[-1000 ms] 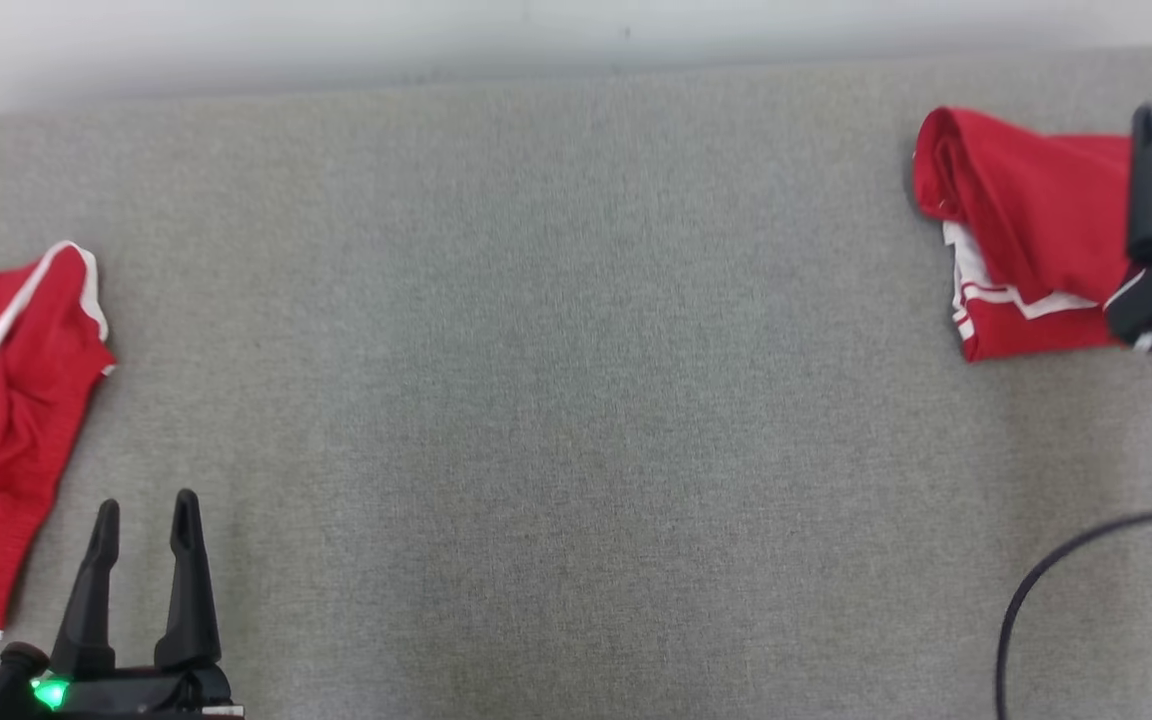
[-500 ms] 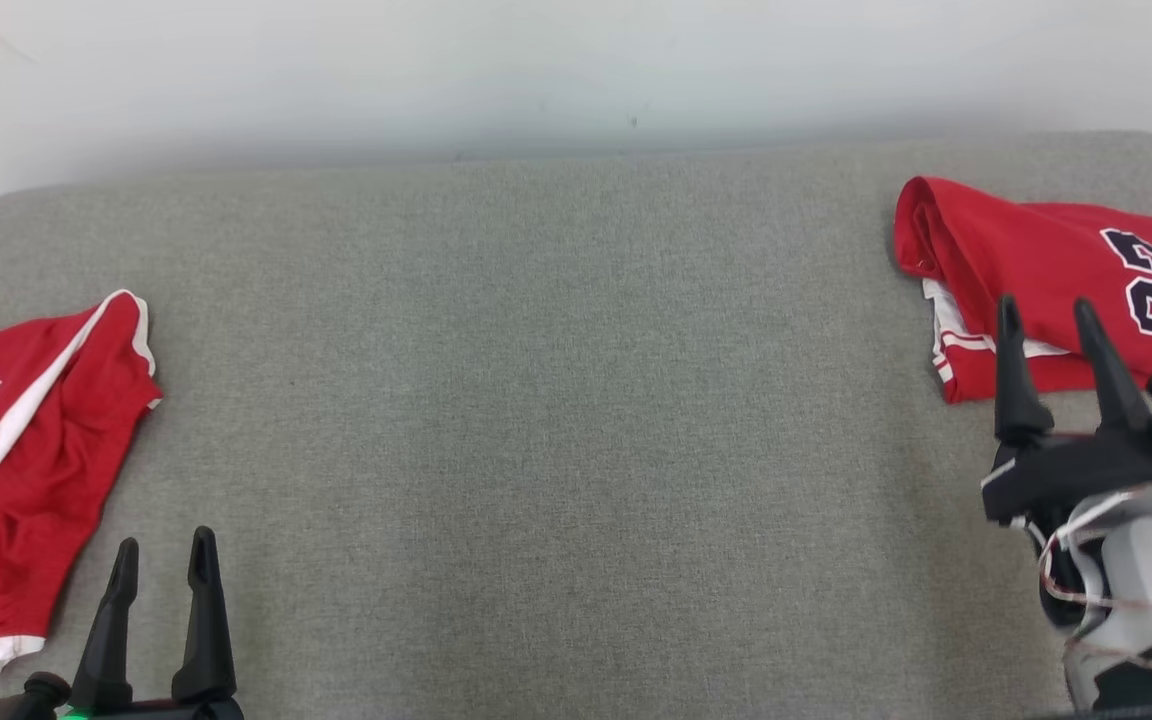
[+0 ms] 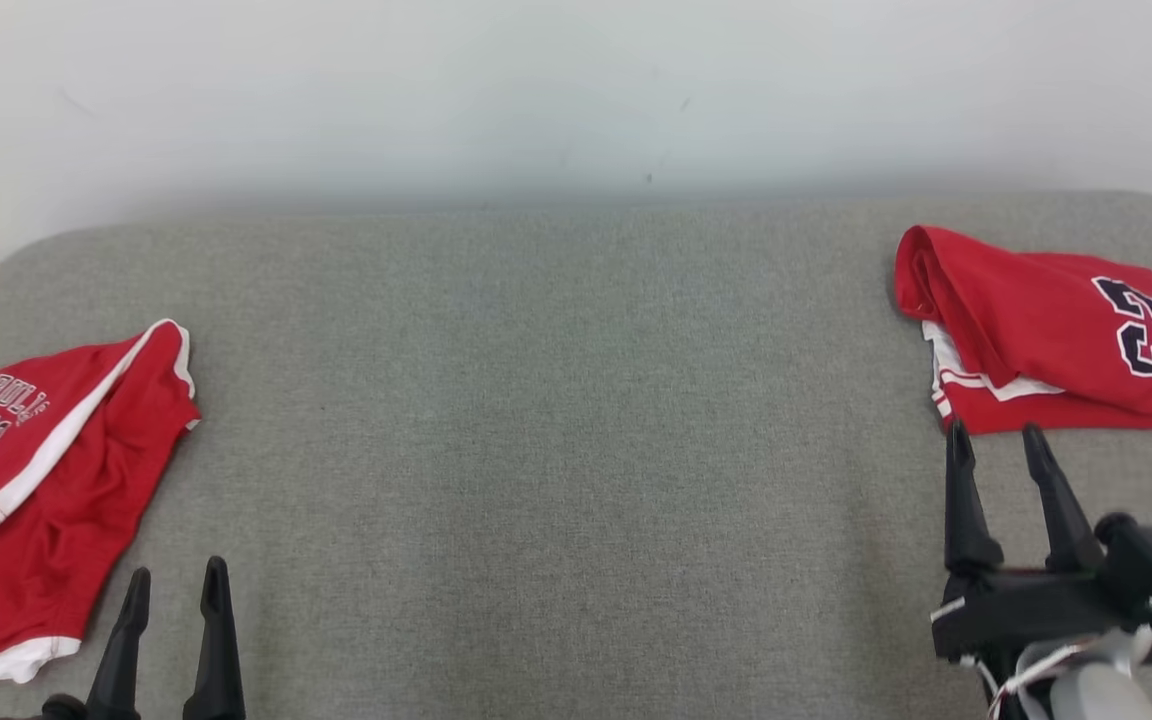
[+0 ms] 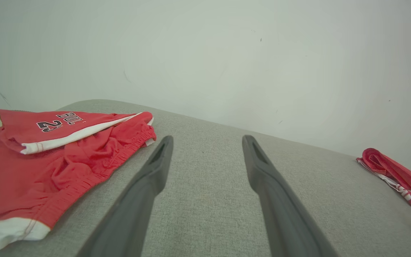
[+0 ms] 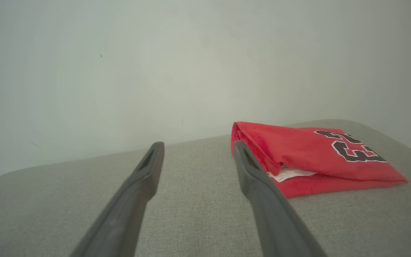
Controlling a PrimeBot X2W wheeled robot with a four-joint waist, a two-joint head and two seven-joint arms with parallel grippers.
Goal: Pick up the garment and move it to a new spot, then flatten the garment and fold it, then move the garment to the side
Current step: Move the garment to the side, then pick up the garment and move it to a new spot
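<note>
- A folded red jersey (image 3: 1046,330), its number 23 facing up, lies at the far right end of the grey fabric-covered bench (image 3: 556,450), close to the white wall (image 3: 536,90).
- The right pincer (image 3: 994,440) is just short of the jersey's near edge, its two dark fingers parted and gripping nothing.
- The left pincer (image 3: 178,570) is at the bench's near left, its fingers likewise spread and empty.
- Rumpled red shorts (image 3: 36,500) with white trim lie beside the left pincer, well apart from the jersey.
</note>
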